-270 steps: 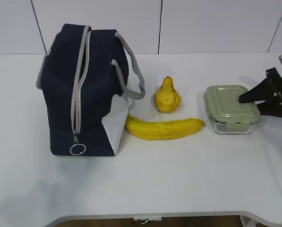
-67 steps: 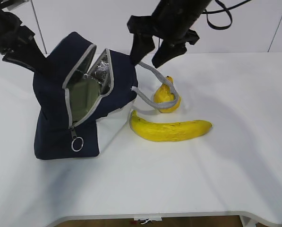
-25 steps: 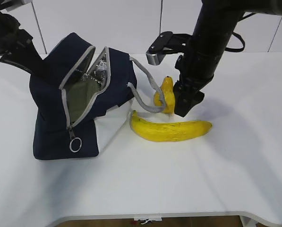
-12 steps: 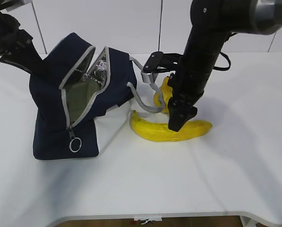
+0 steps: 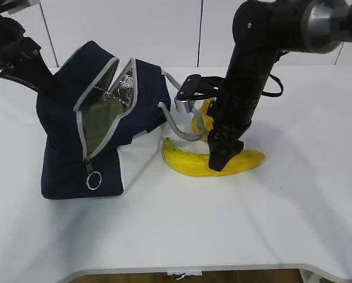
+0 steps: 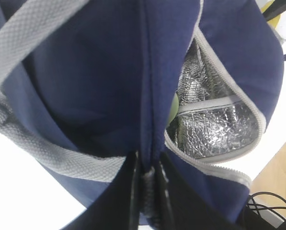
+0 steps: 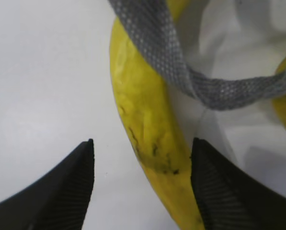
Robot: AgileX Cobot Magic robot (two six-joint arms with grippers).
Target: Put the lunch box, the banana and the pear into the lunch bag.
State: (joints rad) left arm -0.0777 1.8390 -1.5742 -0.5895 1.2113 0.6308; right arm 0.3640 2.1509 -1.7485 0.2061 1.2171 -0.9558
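One banana (image 5: 213,161) between right gripper's (image 7: 140,179) parted jaws, one pear (image 5: 206,115), one lunch bag (image 5: 99,127) pinched by left gripper (image 6: 147,191).

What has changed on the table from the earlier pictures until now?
The lunch box went from the table's right side into the lunch bag, now unzipped. The right claw came down over the banana, open, not gripping. The left claw pinches the bag's edge. Banana and pear stayed.
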